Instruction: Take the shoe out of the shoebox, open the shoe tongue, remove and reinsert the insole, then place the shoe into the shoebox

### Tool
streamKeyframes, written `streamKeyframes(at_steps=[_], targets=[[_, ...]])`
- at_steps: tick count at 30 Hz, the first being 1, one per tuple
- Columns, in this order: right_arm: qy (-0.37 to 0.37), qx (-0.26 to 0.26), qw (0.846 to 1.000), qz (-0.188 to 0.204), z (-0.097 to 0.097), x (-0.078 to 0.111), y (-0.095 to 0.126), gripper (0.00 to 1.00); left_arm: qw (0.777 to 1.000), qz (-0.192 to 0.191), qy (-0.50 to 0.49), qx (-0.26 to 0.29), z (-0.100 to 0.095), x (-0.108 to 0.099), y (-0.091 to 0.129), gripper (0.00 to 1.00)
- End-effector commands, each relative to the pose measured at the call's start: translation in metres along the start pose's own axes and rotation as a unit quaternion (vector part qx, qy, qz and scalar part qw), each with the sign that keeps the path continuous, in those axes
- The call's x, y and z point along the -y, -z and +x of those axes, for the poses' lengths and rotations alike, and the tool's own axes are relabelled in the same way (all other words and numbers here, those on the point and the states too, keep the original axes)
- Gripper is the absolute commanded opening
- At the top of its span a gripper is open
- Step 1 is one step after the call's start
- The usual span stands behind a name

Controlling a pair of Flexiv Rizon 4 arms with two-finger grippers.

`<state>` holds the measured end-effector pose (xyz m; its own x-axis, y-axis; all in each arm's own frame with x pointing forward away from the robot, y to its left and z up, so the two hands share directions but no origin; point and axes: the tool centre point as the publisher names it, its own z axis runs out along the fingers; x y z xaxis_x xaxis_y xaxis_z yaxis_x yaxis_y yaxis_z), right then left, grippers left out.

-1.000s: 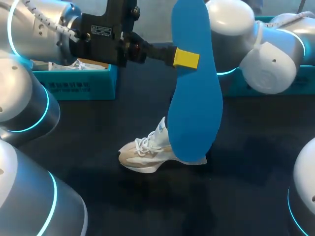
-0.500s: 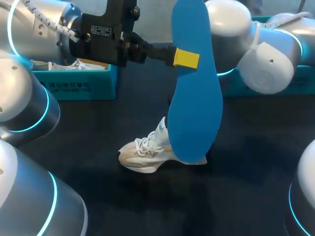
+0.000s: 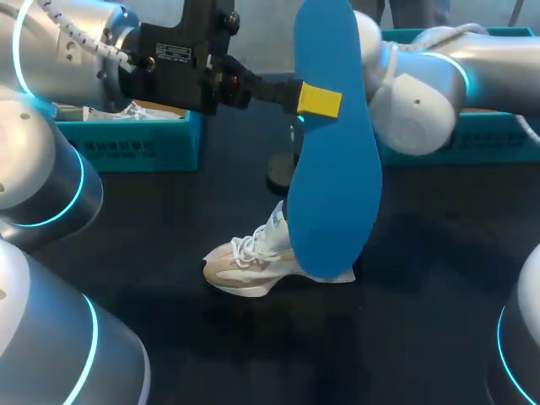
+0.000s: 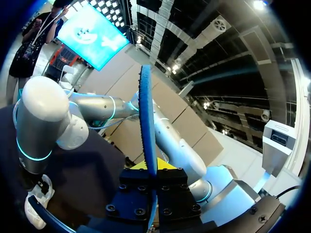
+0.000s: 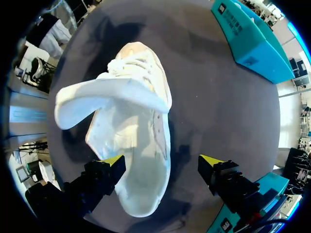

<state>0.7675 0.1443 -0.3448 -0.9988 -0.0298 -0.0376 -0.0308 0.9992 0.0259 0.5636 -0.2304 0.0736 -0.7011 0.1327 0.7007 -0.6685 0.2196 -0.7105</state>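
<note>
Two hands hang over the dark surface (image 3: 439, 287). The left hand (image 3: 314, 99) is clamped on the blue insole (image 3: 333, 177) and holds it upright, well above the surface, with the narrower end up. In the left wrist view the insole stands edge-on between that hand's fingers.

The white and tan shoe (image 3: 251, 263) lies on the surface, outside the box, partly hidden behind the insole in the head view. From the right wrist view its tongue (image 5: 102, 99) is folded up and forward, leaving the inside bare.

The right hand (image 5: 162, 161) is spread wide over the heel end, one yellow tip on each side. Whether either tip touches the shoe cannot be told.

A teal shoebox (image 3: 126, 143) sits at the back left with another white shoe inside. A second teal box (image 3: 498, 145) sits behind the right arm (image 3: 418, 97).
</note>
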Motion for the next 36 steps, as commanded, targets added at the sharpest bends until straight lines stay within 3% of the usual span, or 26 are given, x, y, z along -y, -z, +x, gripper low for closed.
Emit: streamKeyframes(at_steps=[1, 13, 14, 15, 19, 20, 27, 36], targets=[[0.004, -0.015, 1.000, 0.017, -0.009, -0.012, -0.019, 1.00, 1.000, 0.001, 0.000, -0.001, -0.001, -0.001, -0.001, 0.00], [-0.012, -0.026, 0.999, 0.018, -0.010, 0.005, -0.035, 1.00, 1.000, 0.001, 0.000, -0.001, -0.001, -0.001, -0.001, 0.00], [-0.013, -0.026, 0.999, 0.018, -0.010, 0.006, -0.036, 0.89, 1.000, 0.001, 0.000, -0.001, -0.001, -0.001, -0.001, 0.00], [-0.015, -0.027, 0.999, 0.018, -0.009, 0.006, -0.037, 0.50, 1.000, 0.001, 0.000, -0.001, -0.001, -0.001, -0.001, 0.00], [-0.016, -0.029, 0.999, 0.018, -0.007, 0.007, -0.039, 0.16, 1.000, 0.001, 0.000, -0.001, -0.001, -0.001, -0.001, 0.00], [-0.014, -0.032, 0.999, 0.018, -0.007, 0.007, -0.040, 0.00, 1.000, 0.001, 0.000, -0.001, -0.001, -0.001, -0.001, 0.00], [-0.024, -0.043, 0.999, 0.023, -0.005, 0.006, -0.044, 0.00, 1.000, 0.001, 0.000, -0.001, -0.001, -0.001, -0.001, 0.00], [-0.098, -0.069, 0.993, 0.010, 0.004, 0.013, -0.035, 0.00, 1.000, 0.001, 0.000, -0.001, -0.001, -0.001, -0.001, 0.00]])
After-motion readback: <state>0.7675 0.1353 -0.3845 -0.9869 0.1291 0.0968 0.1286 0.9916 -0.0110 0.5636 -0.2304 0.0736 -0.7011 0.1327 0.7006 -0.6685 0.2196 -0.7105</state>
